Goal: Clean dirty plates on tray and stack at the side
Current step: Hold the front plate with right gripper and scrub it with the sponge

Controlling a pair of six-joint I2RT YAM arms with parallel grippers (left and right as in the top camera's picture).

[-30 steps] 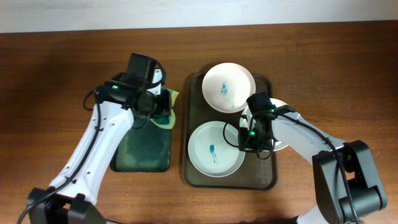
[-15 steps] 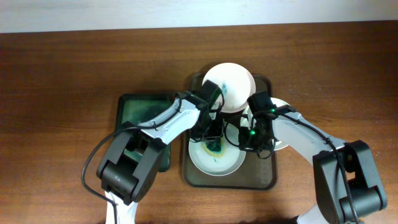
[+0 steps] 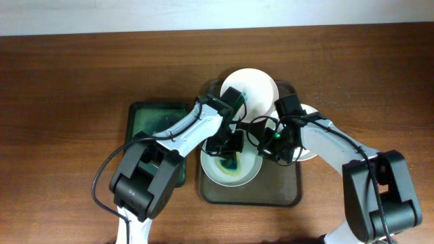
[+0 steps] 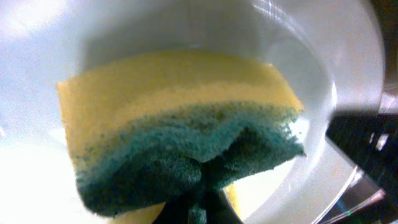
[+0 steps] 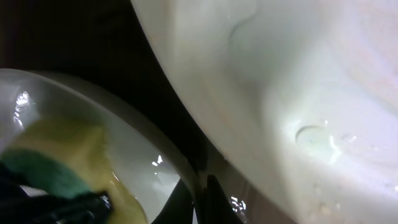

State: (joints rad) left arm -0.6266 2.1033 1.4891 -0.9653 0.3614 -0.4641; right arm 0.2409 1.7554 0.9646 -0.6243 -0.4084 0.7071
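Since 0.5 s earlier, the front plate point(image 3: 215, 173) has been shifted slightly to the left, and its edge is now carried over the left rim of the tray point(image 3: 279, 191). Compared with 1.0 s earlier, the left arm has been brought from the smaller dark-green tray point(image 3: 146, 118) across to this plate.

The left end effector point(image 3: 230, 150) is clamped on a sponge point(image 4: 180, 137). The sponge's yellow body and teal scouring layer are pressed against the inner surface of the front plate.

The right end effector point(image 5: 200, 193) is closed on the right rim of the same plate, with 1 finger seen on each side of the rim.

3 plates are located on or over the tray. The rear plate point(image 3: 256, 89) is positioned at the far end, with a teal mark near its centre. The third plate point(image 3: 310, 114) is positioned at the right edge, largely covered by the right arm. Both trays are supported by the desk point(image 3: 68, 81).
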